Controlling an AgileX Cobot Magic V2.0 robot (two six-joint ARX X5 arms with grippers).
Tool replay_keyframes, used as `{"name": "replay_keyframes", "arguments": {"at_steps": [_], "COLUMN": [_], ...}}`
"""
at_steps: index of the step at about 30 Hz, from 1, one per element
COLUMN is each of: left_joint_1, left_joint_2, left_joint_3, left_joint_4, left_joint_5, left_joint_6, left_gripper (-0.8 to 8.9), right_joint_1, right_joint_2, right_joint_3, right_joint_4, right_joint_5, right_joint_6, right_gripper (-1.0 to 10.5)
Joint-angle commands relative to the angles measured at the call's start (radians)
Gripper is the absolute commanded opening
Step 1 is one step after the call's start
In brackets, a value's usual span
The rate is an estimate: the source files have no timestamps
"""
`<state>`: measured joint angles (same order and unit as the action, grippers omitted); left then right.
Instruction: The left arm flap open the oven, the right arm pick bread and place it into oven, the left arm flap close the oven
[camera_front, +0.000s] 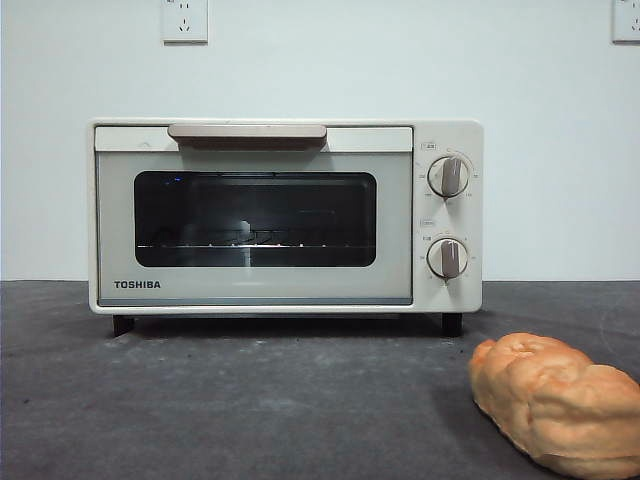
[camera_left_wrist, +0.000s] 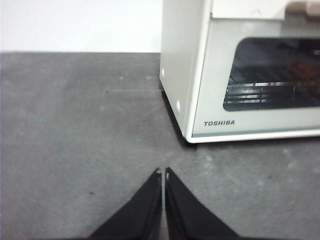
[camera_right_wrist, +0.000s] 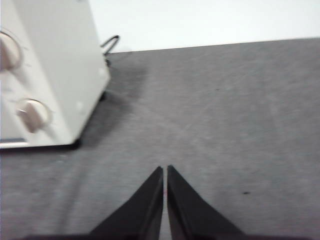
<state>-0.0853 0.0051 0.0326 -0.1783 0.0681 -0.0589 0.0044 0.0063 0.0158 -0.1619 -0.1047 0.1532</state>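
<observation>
The cream-white TOSHIBA oven (camera_front: 285, 215) stands at the back of the table with its door closed, beige handle (camera_front: 247, 132) at the top and two knobs (camera_front: 448, 176) on its right side. The golden bread (camera_front: 555, 400) lies on the grey table at the front right. My left gripper (camera_left_wrist: 162, 171) is shut and empty above the table, off the oven's left front corner (camera_left_wrist: 195, 75). My right gripper (camera_right_wrist: 164, 168) is shut and empty above the table, right of the oven's knob side (camera_right_wrist: 45, 75). Neither gripper shows in the front view. The bread is out of both wrist views.
The grey table (camera_front: 250, 400) stretches in front of the oven. A white wall with two power sockets (camera_front: 184, 20) stands behind. A black cable (camera_right_wrist: 111, 44) loops behind the oven's right rear corner.
</observation>
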Motion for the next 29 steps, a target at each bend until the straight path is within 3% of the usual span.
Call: {"name": "replay_keyframes", "arguments": {"at_steps": [1,8,14,22,29], "left_joint_1": [0.000,0.000,0.000,0.000,0.000], "left_joint_2": [-0.002,-0.002,-0.002,0.026,0.127], "left_joint_3": [-0.021,0.003,0.063,0.208,0.364], "left_joint_4": [-0.005,-0.009,-0.011,-0.057,-0.186], "left_joint_5": [-0.001,-0.001,0.000,0.006,0.046], "left_joint_6": [-0.175,-0.416,-0.488,-0.477,-0.367], "left_gripper": [0.16,0.16,0.16,0.16,0.16], "right_joint_1": [-0.002,-0.002,-0.002,-0.002,-0.002], "right_joint_2": [-0.003,-0.003,-0.003,0.014,0.145], "right_joint_3": [-0.006,-0.001,0.037,0.202,0.418], "right_joint_4": [0.007,0.019,0.050,-0.002,-0.145], "right_joint_5": [-0.024,-0.075,-0.105,-0.105,-0.127], "right_joint_6": [0.111,0.208,0.266,0.263,0.167], "right_gripper": [0.1,0.1,0.1,0.1,0.1]}}
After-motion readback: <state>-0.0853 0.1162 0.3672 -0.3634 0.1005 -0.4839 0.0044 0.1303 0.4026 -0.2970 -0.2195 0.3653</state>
